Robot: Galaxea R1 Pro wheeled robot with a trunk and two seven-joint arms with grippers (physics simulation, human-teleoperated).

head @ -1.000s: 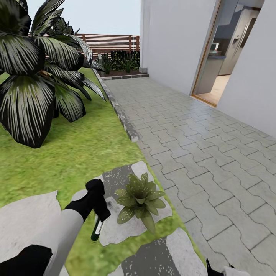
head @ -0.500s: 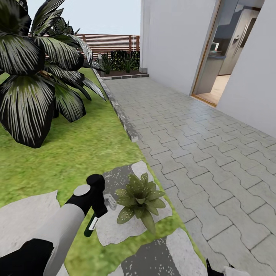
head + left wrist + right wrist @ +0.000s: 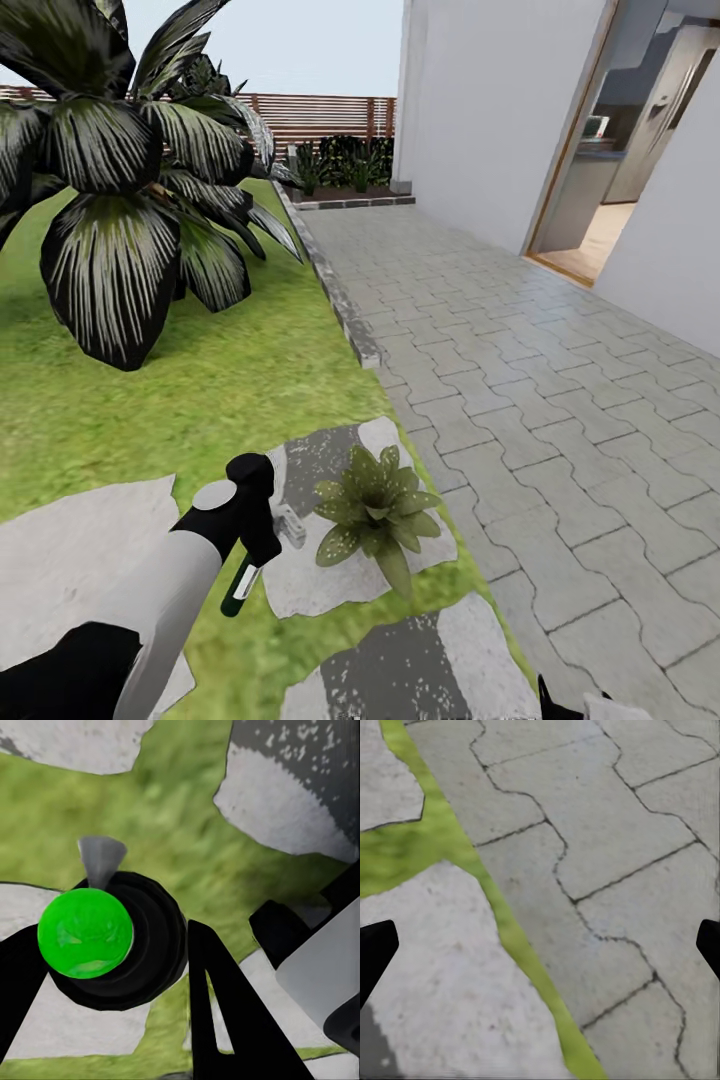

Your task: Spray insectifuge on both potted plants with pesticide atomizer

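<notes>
In the head view my left gripper (image 3: pixel 262 548) is shut on the pesticide atomizer (image 3: pixel 240 590), a slim dark bottle with a white band hanging below the fingers. The left wrist view looks along the atomizer (image 3: pixel 86 934) end-on, showing a green cap on a black body between the black fingers (image 3: pixel 217 1005). A potted plant (image 3: pixel 378 510) with speckled pointed leaves sits on a grey stepping stone (image 3: pixel 320 585), just right of the gripper. In the right wrist view my right gripper (image 3: pixel 540 945) is open over paving and grass, with nothing between its fingertips.
A big dark broad-leaved shrub (image 3: pixel 130 200) stands on the lawn (image 3: pixel 250 400) to the far left. Grey interlocking paving (image 3: pixel 560 420) runs along the right, past a white wall and an open doorway (image 3: pixel 610 190). A wooden slat fence (image 3: pixel 320 115) closes the back.
The left arm drew back slightly to the left with the atomizer. The head camera then turned, shifting the whole scene right in the picture. The potted plant itself stayed put.
</notes>
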